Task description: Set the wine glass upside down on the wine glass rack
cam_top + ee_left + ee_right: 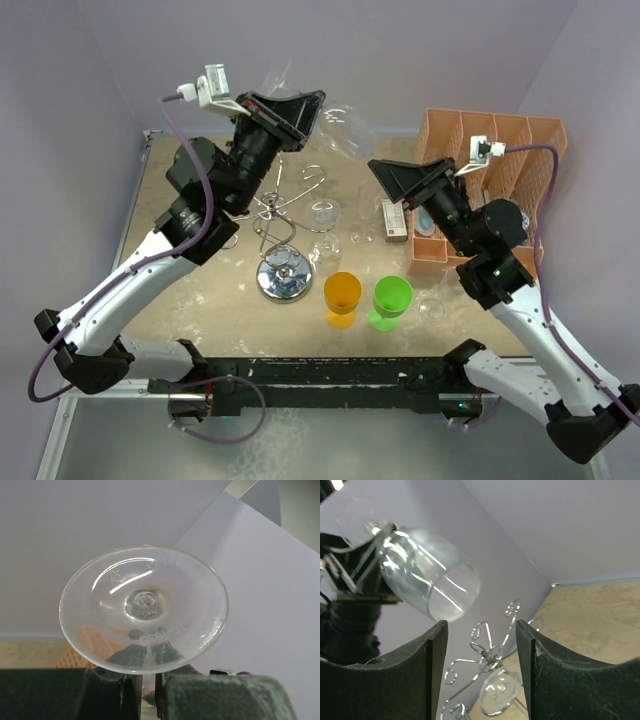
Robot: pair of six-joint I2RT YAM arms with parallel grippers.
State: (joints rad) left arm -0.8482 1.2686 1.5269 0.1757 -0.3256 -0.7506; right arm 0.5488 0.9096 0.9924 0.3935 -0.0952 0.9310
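My left gripper (298,108) is raised over the far edge of the bench (240,315), left of centre. Its jaws are closed on the stem of the clear wine glass (427,580). Gripping the stem leaves the bowl free, its mouth facing the right gripper, with the shiny chrome wire wine glass rack (283,240) standing mid-bench below. The right gripper (482,670), jaws open and empty, is just right of centre, close to the glass's mouth.

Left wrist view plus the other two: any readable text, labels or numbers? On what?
Wine glass foot, lower part: raised lettering, too blurred to read.
Wine glass foot, upper part: two small raised marks, not legible.
Small white box beside the orange organiser: red marking, too small to read.
No other text shows in any view.
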